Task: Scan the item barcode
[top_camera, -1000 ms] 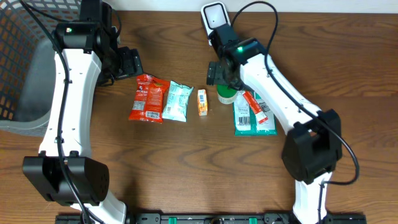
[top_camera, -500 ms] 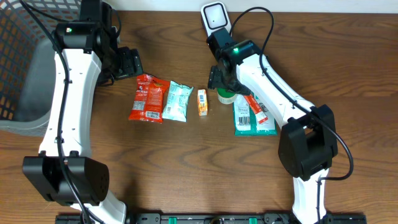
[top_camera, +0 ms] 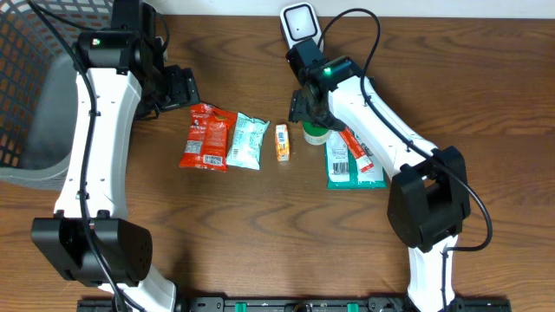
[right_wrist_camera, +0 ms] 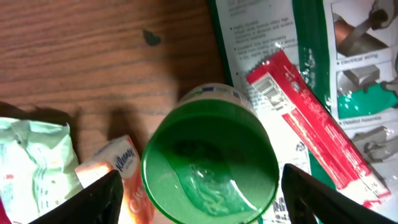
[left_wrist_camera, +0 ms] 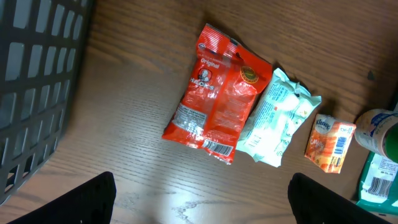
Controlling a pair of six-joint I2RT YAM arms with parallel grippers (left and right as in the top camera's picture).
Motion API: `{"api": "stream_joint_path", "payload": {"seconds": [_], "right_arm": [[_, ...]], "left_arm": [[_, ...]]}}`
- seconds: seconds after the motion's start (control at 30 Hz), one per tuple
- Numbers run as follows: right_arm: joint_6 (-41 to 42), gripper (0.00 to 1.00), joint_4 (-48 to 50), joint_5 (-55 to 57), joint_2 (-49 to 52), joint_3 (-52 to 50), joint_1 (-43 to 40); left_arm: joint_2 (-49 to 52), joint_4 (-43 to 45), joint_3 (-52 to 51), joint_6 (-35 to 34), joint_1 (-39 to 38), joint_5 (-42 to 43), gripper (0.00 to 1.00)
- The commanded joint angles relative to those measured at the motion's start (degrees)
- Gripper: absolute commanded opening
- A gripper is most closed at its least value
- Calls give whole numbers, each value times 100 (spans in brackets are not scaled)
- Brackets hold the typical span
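Note:
A small tub with a green lid (right_wrist_camera: 208,165) stands upright between the orange tissue pack (right_wrist_camera: 115,171) and the flat green package (right_wrist_camera: 298,62). My right gripper (right_wrist_camera: 200,190) hangs straight over the tub (top_camera: 314,134), open, one finger on each side of the lid with a thin gap at both sides. The white barcode scanner (top_camera: 299,22) stands at the table's far edge, just behind that arm. My left gripper (left_wrist_camera: 202,199) is open and holds nothing, above bare wood left of the red snack bag (left_wrist_camera: 217,93).
A pale green pack (top_camera: 247,140) lies between the red bag (top_camera: 206,137) and the tissue pack (top_camera: 282,142). A red stick sachet (right_wrist_camera: 311,118) lies on the green package (top_camera: 355,169). A dark mesh basket (top_camera: 26,87) fills the far left.
My right gripper has come down a little toward the tub and its jaws have narrowed toward the lid. The left arm has not moved.

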Motion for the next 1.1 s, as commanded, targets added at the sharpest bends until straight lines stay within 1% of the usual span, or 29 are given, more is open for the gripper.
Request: {"api": "stream_joint_path", "payload": {"seconds": [0.0, 0.1, 0.13, 0.17, 0.2, 0.23, 0.37, 0.5, 0.63, 0.73, 0.77, 1.0, 1.07], "right_arm": [[24, 77, 66, 98, 35, -138, 66], [22, 73, 63, 98, 35, -138, 66], [22, 71, 63, 98, 35, -138, 66], [17, 66, 63, 98, 35, -140, 66], [-26, 63, 66, 98, 35, -149, 66], [-48, 63, 66, 101, 35, -170, 66], [-66, 69, 90, 122, 35, -313, 66], [-232, 68, 79, 118, 35, -341, 68], [-782, 67, 81, 87, 33, -337, 68], [-1314, 60, 76, -131, 31, -330, 68], [-1451, 59, 74, -225, 31, -323, 68], [-3084, 61, -59, -811, 26, -310, 68], [-3639, 64, -177, -807, 15, -302, 66]], "left_arm": [[13, -13, -7, 11, 13, -111, 89], [13, -13, -7, 11, 13, -114, 89], [13, -13, -7, 11, 13, -111, 89], [13, -13, -7, 11, 13, -114, 89], [13, -13, -7, 11, 13, -114, 89], [13, -13, -7, 11, 13, -114, 89], [13, -13, -7, 9, 13, -111, 89], [13, -13, -7, 11, 13, -114, 89], [13, -13, -7, 11, 13, -114, 89], [13, -13, -7, 11, 13, -114, 89], [13, -13, -7, 11, 13, -114, 89], [13, -13, -7, 11, 13, -114, 89], [13, -13, -7, 11, 13, -114, 89]]}}
